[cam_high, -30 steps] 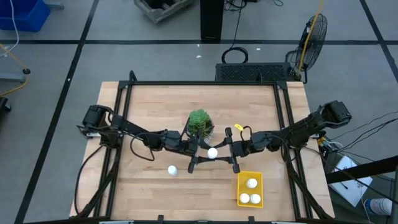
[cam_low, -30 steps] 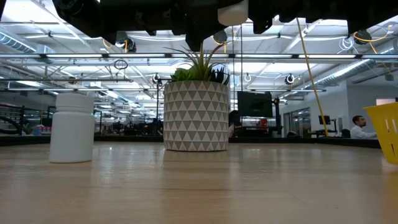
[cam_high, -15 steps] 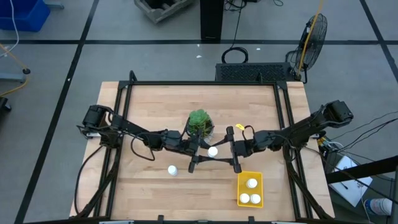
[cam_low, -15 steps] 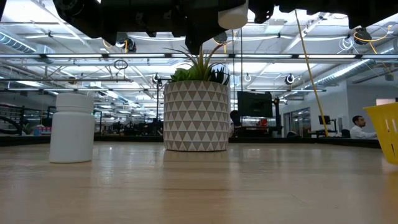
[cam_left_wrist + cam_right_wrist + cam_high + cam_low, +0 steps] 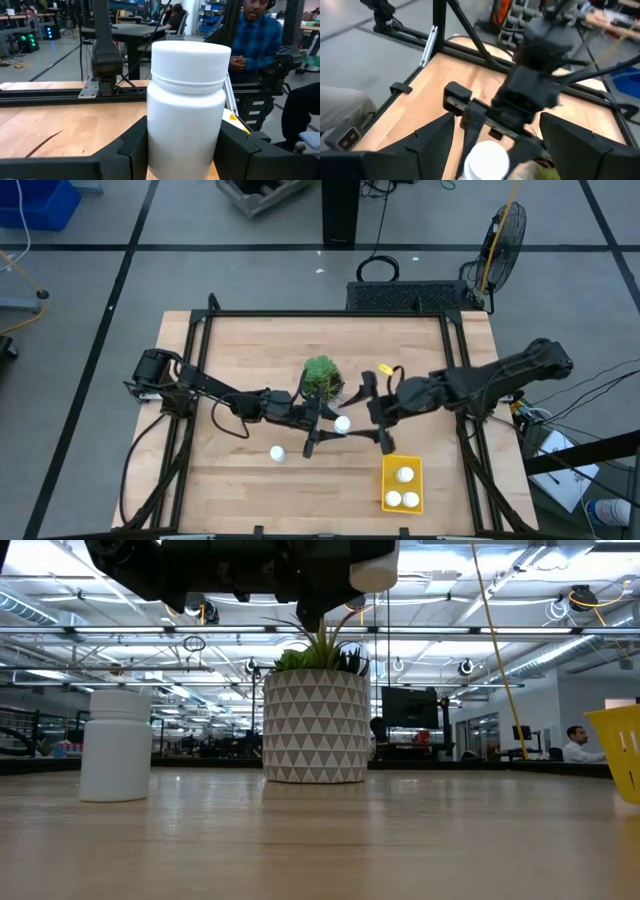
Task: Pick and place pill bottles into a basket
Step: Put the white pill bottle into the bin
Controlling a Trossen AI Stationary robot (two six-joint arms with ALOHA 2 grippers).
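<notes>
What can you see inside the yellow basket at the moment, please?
In the high view, the yellow basket holds three white pill bottles, caps up. The basket floor beneath them is covered; the low view shows only its outer wall.

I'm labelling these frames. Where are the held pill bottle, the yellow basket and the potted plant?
held pill bottle (image 5: pixel 186 107): left wrist view, on its white body.
yellow basket (image 5: pixel 390 472): high view, on its bare floor near the rim.
potted plant (image 5: pixel 314 726): low view, on its patterned pot.
</notes>
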